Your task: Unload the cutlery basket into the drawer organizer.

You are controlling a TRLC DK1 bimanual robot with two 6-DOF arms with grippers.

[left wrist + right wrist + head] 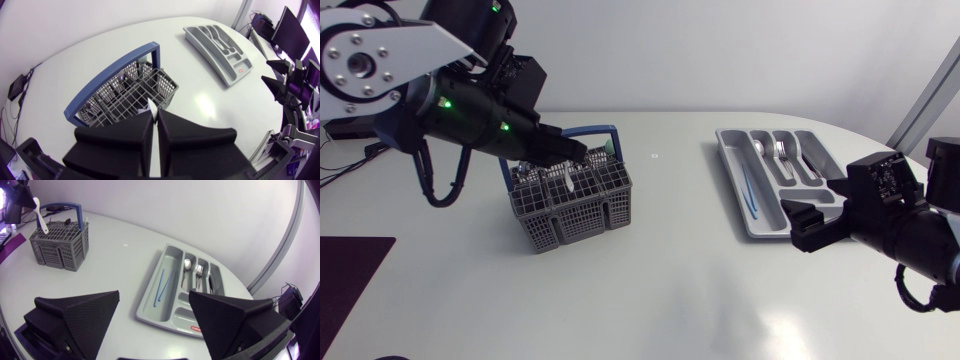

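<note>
while the left arm is hanging over the grey basket [570,215] on the left part of the white table [650,290], the left fingers [120,145] are pinching a thin white utensil [152,106], closed almost flat on it. the utensil is hanging above the basket, its lower end apparently clear of the grid cells. the drawer organizer [724,140] is lying well apart on the right, already holding blue sticks, a spoon, forks and a dark-handled piece. the right fingers [75,315] are gaping wide, holding nothing, just beside the organizer's near end.

risks, as a judgement: the grip is looking narrow and close to one end, so the utensil could be swivelling or slipping during a long carry across the table. if its lower end were to catch in the grid or under the blue handle [112,67], the carry could be dragging or tipping the light basket. the right arm may also be crowding the drop spot.
</note>
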